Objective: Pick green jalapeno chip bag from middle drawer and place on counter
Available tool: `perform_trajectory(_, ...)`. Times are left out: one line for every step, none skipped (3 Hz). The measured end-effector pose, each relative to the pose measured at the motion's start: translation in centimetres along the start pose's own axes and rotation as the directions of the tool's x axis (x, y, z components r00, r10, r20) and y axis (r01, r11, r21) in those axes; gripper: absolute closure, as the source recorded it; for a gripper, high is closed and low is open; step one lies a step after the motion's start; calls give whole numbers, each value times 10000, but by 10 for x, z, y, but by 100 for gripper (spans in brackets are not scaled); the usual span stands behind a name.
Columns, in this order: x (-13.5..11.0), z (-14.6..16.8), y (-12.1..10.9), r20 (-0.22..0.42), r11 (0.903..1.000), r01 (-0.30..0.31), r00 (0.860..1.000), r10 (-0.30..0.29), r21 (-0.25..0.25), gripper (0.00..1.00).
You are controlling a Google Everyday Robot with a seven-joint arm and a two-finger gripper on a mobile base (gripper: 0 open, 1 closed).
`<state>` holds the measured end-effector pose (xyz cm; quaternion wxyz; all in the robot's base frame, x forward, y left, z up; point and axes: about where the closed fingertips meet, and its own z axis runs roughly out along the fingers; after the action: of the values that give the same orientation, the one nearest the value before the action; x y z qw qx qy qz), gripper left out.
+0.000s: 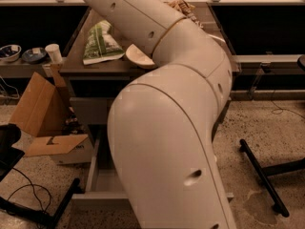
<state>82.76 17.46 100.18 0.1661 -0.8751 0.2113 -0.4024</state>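
The green jalapeno chip bag (101, 44) lies on the counter (78, 67), near its front left part, green with white print. A pale bowl (138, 56) sits just right of it. My white arm (167, 128) fills the middle of the view and runs up across the counter to the top left edge. My gripper is out of view past that edge. The middle drawer (95, 178) stands pulled out low in front of the cabinet, mostly hidden behind my arm.
A brown bag (183, 6) lies at the counter's back, behind my arm. An open cardboard box (43, 113) stands left of the cabinet. A white cup (53, 53) and two bowls (9, 51) sit on a low shelf at left. Black stand legs (259, 173) lie at right.
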Motion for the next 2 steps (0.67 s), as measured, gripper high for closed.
perform_trajectory(0, 0, 0, 0, 10000, 0, 10000, 0, 0, 0)
perform_trajectory(-1, 1, 0, 31, 10000, -21, 10000, 21, 12, 0)
